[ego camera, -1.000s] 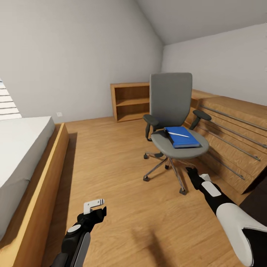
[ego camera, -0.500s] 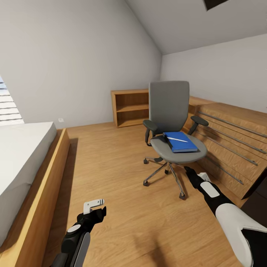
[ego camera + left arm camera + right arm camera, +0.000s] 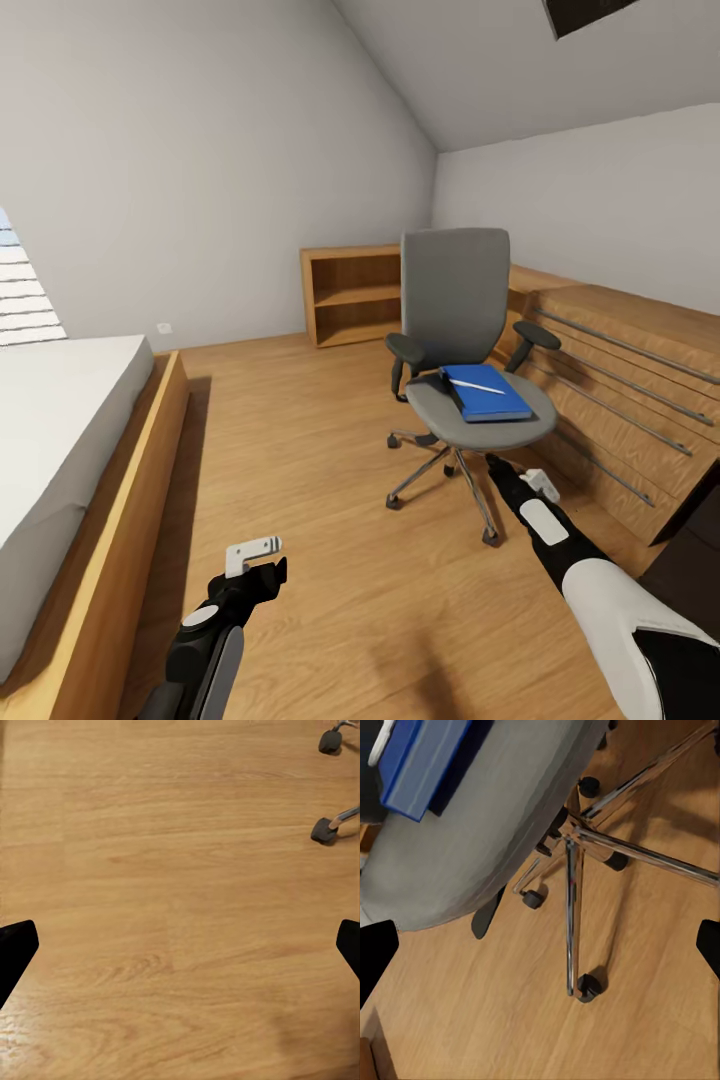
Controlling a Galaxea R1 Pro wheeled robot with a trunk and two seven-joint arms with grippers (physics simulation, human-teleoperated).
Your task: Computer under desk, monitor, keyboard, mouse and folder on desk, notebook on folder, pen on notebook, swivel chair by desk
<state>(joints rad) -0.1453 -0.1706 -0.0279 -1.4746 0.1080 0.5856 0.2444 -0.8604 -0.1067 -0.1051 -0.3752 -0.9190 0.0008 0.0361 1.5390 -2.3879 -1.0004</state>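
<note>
Your right arm reaches forward at lower right of head view, right gripper [image 3: 533, 482] low beside swivel chair [image 3: 462, 330] base, fingers spread, grasping nothing. Your left gripper [image 3: 253, 556] hangs at lower left over wood floor [image 3: 330, 500], likewise spread and empty. Chair stands centre-right, blue flat item [image 3: 485, 392] on seat, pen [image 3: 476, 386] lying on top. Bed [image 3: 60, 440] at left edge, open shelf [image 3: 352, 293] against back wall, light-wood chest [image 3: 620, 380] at right.
</note>
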